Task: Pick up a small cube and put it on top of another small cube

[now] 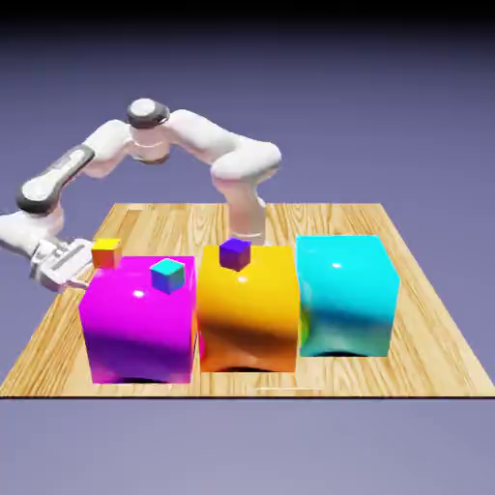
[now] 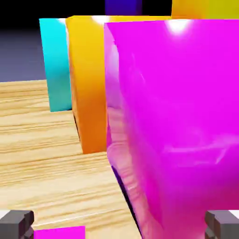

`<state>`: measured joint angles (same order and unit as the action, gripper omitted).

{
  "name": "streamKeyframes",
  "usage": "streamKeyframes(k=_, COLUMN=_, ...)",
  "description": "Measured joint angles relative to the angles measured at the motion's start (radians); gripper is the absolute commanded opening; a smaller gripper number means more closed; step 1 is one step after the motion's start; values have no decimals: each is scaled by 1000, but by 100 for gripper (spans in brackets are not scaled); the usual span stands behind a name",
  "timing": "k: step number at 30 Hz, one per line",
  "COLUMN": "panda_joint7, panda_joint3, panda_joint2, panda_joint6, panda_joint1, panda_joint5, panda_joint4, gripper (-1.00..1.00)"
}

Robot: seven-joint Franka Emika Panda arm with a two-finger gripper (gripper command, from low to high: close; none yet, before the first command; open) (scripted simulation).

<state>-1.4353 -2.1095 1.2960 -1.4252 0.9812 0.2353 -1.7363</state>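
Observation:
The small magenta-pink cube (image 2: 59, 232) shows only as a flat pink patch at the hand view's bottom edge, between my finger tips and nearer the left one (image 2: 16, 224). It is hidden in the exterior view. My gripper (image 1: 66, 274) (image 2: 119, 228) is open and empty, low at the exterior view's left, beside the far-left corner of the huge magenta block (image 1: 140, 324). Other small cubes: an orange one (image 1: 106, 252) at that block's far-left corner, a teal one (image 1: 167, 276) on top of it, and a purple one (image 1: 235, 253) on the big orange block (image 1: 248, 309).
Three huge glossy blocks stand in a row on the wooden table (image 1: 435, 329): magenta, orange, and cyan (image 1: 346, 295). In the hand view the magenta block (image 2: 182, 121) fills the right side, with the orange block (image 2: 88, 88) and cyan block (image 2: 56, 65) behind it.

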Motion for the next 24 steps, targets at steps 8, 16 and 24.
streamKeyframes(k=8, panda_joint7=-58, panda_joint3=-91, panda_joint2=35, panda_joint6=-93, panda_joint1=-4, panda_joint5=44, panda_joint4=-118, gripper=-100)
streamKeyframes(k=16, panda_joint7=20, panda_joint3=6, panda_joint2=-34, panda_joint6=6, panda_joint1=-3, panda_joint5=-55, panda_joint4=12, gripper=-100)
streamKeyframes(k=24, panda_joint7=357, panda_joint3=296, panda_joint2=-227, panda_joint6=-178, panda_joint1=-83, panda_joint5=-308, panda_joint4=-102, gripper=-100)
